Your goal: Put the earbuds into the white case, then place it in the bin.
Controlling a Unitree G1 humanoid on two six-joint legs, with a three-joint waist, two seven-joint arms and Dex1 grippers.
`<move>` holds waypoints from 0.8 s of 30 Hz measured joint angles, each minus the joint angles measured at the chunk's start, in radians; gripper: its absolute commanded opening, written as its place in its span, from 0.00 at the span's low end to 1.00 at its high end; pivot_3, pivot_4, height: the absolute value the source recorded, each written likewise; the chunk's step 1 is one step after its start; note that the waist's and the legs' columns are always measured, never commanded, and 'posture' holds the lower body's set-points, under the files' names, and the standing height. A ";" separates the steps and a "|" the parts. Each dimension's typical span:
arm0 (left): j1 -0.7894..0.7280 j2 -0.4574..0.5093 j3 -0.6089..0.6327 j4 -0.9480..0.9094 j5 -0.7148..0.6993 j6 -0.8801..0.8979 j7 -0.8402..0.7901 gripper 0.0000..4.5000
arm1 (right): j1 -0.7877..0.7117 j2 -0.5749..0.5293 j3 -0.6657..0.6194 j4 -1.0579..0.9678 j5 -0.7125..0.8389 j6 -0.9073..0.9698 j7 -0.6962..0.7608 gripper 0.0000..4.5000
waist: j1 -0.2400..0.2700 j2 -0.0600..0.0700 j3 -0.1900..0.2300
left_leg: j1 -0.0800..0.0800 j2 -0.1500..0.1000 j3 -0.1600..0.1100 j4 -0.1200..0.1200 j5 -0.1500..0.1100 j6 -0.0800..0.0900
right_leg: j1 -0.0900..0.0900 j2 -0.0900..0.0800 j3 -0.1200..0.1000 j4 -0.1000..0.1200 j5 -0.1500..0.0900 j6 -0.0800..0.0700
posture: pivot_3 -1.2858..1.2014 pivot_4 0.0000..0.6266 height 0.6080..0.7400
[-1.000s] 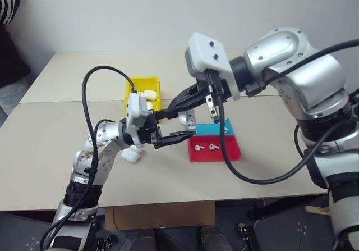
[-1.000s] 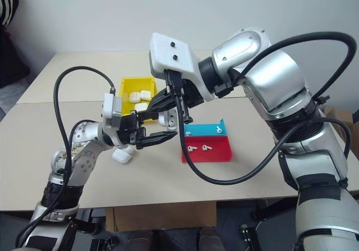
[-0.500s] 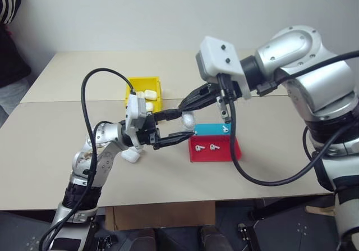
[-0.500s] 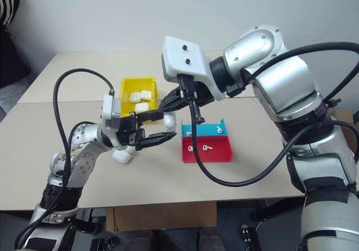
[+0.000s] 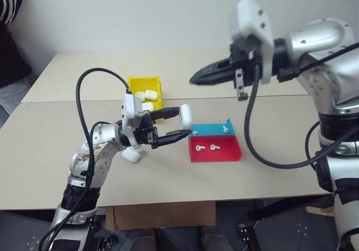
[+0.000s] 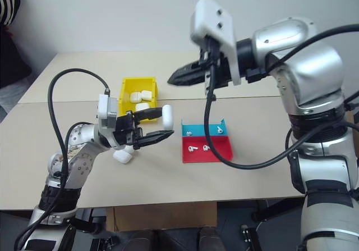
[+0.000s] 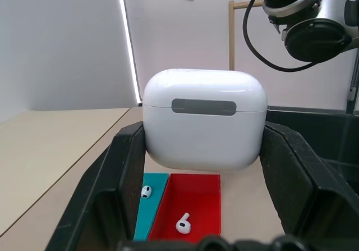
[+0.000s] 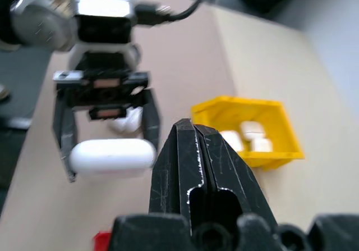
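The white case (image 7: 203,119) is a glossy, rounded-rectangular shell with its lid shut; a thin seam runs around it and a grey oblong strip sits on the hinge face. The left gripper (image 5: 178,123) holds it above the desk (image 5: 50,144), its two black fingers (image 7: 126,172) pressed against the case's two short ends. The case's long axis spans the gap between the fingers, and its lid faces up in the left wrist view.

Below it and toward the desk's right edge lie a red tray (image 5: 215,149) and a blue tray (image 5: 212,129), touching each other. Two earbuds (image 5: 213,146) rest in the red tray, two in the blue.

The yellow bin (image 5: 145,92) stands on the far side of the held case and contains several closed white cases. Two other loose cases lie on the desk beneath the left arm.

The right gripper (image 5: 195,78) hangs high above the desk, fingers pressed together and empty.

The desk is pale beige, made of two boards with a seam between them. A plain light wall stands behind it.
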 measured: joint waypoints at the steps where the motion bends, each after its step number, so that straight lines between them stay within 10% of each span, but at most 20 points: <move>1: 0.000 -0.001 0.014 -0.015 -0.002 0.006 0.027 0.62 | 0.049 0.006 -0.029 -0.020 0.004 0.012 -0.043 0.01 | 0.001 0.000 0.000 | 0.000 0.000 0.000 0.000 0.000 0.000 | 0.001 0.000 0.000 0.000 0.000 0.000 | 0.52 0.24 1.00; 13: -0.372 -0.005 0.083 0.201 0.288 0.280 0.741 0.62 | 0.448 0.072 -0.283 -0.282 0.119 0.263 -0.421 0.01 | 0.004 -0.001 0.000 | 0.000 -0.002 -0.003 0.005 0.000 0.000 | 0.004 0.000 -0.001 0.002 0.001 0.002 | 0.52 0.24 1.00; 24: -0.521 -0.071 0.018 0.692 0.457 0.308 0.840 0.62 | 0.533 0.044 -0.314 -0.377 0.193 0.340 -0.538 0.01 | 0.003 -0.001 0.000 | -0.003 -0.002 -0.003 0.003 0.000 0.000 | 0.001 0.000 -0.001 -0.002 0.001 0.002 | 0.52 0.24 1.00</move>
